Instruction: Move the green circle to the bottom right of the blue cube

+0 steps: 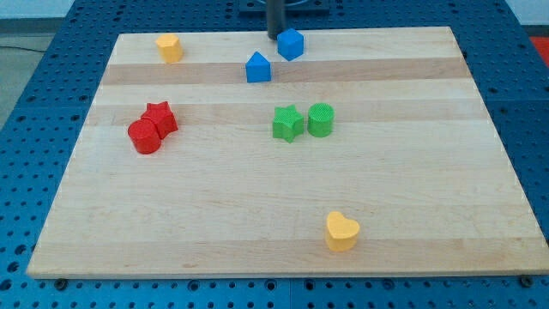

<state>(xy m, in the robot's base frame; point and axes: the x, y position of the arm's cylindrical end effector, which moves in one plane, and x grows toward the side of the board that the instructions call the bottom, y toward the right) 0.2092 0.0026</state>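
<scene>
The green circle (321,119) is a round cylinder near the board's middle, touching or nearly touching the green star (288,123) on its left. The blue cube (291,44) sits near the view's top edge of the board. My tip (274,36) is at the top, just left of the blue cube and close against it. The green circle lies well below the blue cube, slightly to its right.
A blue house-shaped block (258,68) lies below-left of the cube. A red star (159,117) and red cylinder (145,136) touch at the left. A yellow block (170,48) sits top left, a yellow heart (341,231) bottom right. Wooden board (412,189).
</scene>
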